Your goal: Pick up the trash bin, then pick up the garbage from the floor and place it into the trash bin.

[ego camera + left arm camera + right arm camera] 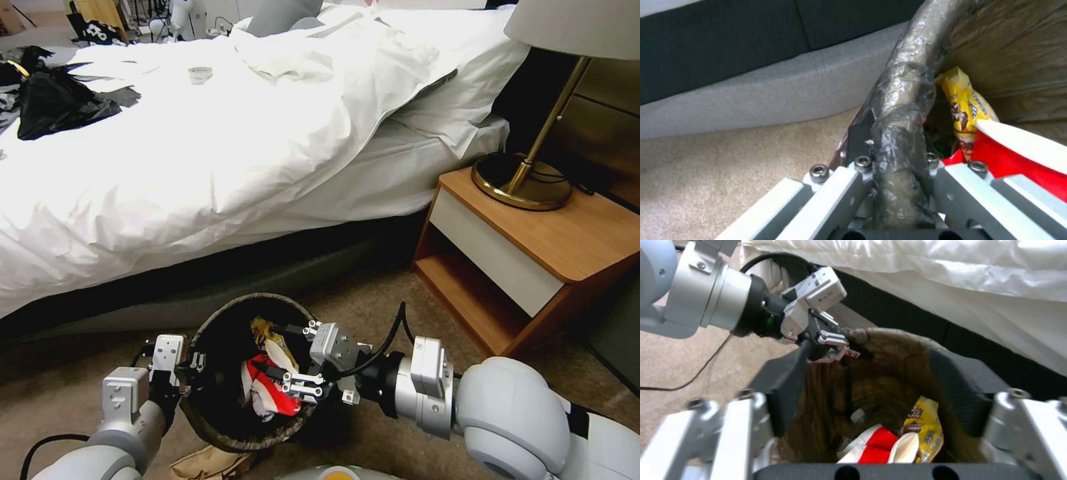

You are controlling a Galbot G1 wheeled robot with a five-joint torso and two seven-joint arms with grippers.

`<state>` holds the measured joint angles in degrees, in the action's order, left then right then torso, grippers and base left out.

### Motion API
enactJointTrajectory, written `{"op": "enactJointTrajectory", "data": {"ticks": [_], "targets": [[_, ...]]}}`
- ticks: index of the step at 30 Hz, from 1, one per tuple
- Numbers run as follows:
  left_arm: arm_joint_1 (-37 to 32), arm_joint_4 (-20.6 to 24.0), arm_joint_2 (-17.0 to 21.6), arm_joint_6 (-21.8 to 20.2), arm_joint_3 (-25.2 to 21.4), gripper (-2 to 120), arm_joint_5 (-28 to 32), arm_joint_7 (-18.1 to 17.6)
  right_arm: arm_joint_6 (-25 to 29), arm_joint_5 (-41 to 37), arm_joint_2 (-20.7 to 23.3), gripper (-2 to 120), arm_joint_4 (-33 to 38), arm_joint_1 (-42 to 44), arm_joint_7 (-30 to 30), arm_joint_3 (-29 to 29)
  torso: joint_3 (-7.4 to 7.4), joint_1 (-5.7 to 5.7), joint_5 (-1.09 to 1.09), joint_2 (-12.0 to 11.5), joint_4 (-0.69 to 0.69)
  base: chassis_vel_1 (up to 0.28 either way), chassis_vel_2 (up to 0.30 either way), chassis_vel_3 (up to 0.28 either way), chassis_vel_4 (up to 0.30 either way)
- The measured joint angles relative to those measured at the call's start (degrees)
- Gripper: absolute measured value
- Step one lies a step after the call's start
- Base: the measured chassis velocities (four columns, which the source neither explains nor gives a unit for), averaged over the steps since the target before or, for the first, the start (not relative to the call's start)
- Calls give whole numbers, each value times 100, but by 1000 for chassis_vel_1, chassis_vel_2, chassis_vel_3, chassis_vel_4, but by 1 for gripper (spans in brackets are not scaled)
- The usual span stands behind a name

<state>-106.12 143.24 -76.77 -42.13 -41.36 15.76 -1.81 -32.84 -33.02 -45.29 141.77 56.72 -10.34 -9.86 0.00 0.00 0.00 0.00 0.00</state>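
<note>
Red-white and yellow garbage (270, 390) lies in the trash bin (220, 437), left hand (189, 373) pinching its rim, right hand (293, 363) spread above.

trash bin (220, 437): dark brown-black liner. snack wrapper (270, 393): red and white. second wrapper (965, 110): yellow with brown print. bedding (233, 153): white. bed base (764, 90): grey under black. carpet (60, 387): beige. nightstand (573, 240): orange-brown wood, white drawer front. lamp base (523, 183): brass.

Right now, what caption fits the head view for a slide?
Left gripper clamps the lined trash bin by its rim while the open right gripper hangs over red-white and yellow wrappers inside.
</note>
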Motion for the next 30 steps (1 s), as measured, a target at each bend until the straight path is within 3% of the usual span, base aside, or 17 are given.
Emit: {"op": "enactJointTrajectory", "data": {"ticks": [9, 19, 22, 29, 30], "targets": [[6, 0, -9, 0, -7, 1, -3, 3, -7, -76, -38, 99, 59, 54, 105, 243, 0, 0, 0, 0, 0, 0, 0, 0, 0], [9, 0, 11, 0, -37, 1, -3, 5, 279, -699, -13, 100, 145, 187, 1382, 898, 0, 0, 0, 0, 1, 0, 0, 0, 0], [12, 0, 12, 0, -70, 1, -5, 5, 631, -608, -125, 100, 147, 832, 1701, 1627, 0, 0, 1, 0, 0, 0, 0, 0, 0], [38, 0, 0, 0, -83, 1, -5, 14, 1126, -290, -404, 100, 149, 1590, 2587, 2430, 0, 0, 1, 0, 1, 0, 0, 0, 0], [65, 0, -16, 0, -83, 1, 0, 15, 1305, -56, -530, 100, 149, 1989, 2704, 2849, 0, 0, 1, 0, 1, 0, 0, 0, 0]]}}
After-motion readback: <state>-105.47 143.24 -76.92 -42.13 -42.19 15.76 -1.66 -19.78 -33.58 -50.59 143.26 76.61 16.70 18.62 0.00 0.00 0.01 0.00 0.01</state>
